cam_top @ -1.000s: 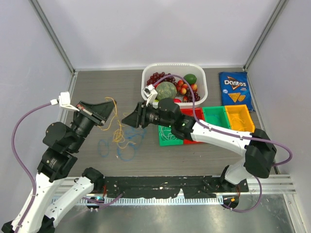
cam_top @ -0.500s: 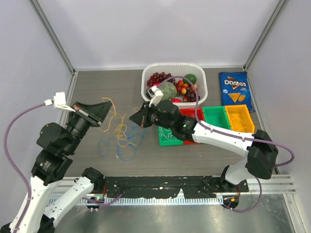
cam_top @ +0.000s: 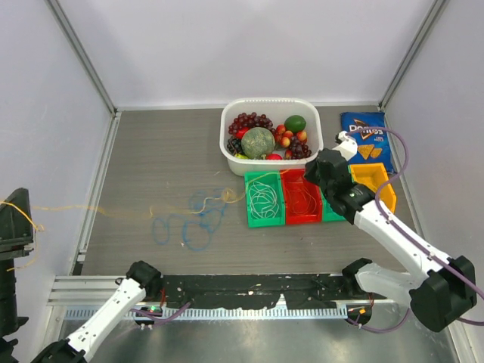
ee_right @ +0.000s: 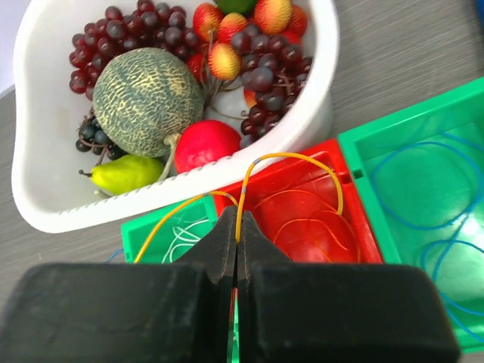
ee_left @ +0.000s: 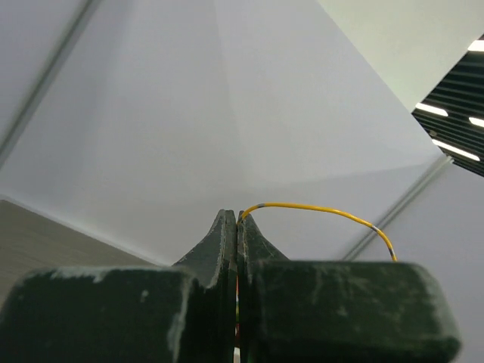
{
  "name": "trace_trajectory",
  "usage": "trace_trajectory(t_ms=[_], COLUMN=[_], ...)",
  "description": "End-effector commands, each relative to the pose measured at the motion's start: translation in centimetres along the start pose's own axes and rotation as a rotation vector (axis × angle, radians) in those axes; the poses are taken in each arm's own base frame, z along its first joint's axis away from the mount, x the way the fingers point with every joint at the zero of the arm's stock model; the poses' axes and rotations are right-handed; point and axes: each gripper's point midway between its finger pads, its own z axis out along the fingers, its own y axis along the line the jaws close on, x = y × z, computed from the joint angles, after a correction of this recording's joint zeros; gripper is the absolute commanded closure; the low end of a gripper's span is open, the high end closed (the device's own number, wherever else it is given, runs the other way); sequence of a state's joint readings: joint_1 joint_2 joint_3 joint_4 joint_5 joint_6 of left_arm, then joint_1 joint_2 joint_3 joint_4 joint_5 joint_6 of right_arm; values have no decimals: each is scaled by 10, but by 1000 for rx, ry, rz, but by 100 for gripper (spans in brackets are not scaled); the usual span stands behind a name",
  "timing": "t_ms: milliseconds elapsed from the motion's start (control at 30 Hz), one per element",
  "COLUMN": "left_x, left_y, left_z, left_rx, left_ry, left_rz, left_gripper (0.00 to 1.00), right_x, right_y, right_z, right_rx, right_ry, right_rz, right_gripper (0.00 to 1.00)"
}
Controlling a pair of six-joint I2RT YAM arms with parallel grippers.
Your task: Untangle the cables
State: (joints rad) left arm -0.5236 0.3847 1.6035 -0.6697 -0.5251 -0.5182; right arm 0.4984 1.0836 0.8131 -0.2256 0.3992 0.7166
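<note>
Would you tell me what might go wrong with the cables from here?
The left gripper, shut on the yellow cable, has it stretched to the blue cable loops; more pull may tighten the tangle. The right gripper is shut on a looped cable arching over the red bin; it may snag there.

The cables [cam_top: 185, 227] lie left of the bins [cam_top: 265, 222] (some inside them), the fruit tub [cam_top: 270, 101] behind, the chip bag [cam_top: 366, 142] rightmost.
</note>
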Motion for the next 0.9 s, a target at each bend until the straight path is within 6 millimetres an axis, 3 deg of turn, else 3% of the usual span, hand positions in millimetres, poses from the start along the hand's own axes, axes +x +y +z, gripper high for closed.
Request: trace_trajectory(t_ms=[0, 233, 500, 800, 867], left_x=[5, -7, -53, -75, -68], left_y=[25, 33, 59, 88, 88], left_z=[2, -7, -41, -67, -65], left_rx=[-117, -144, -212, -242, -219], left_ry=[26, 16, -80, -108, -93], left_rz=[137, 172, 185, 130, 93], left_gripper=[100, 100, 100, 100, 100], right_x=[-28, -56, -70, -77, -74], right_y=[-31, -51, -87, -88, -76], right_z=[-10, -18, -19, -19, -16], right_rx=[127, 211, 287, 284, 219], right_ry=[-98, -166, -168, -171, -146], right_rz=[10, -2, 61, 57, 40], right_gripper=[99, 99, 99, 99, 99])
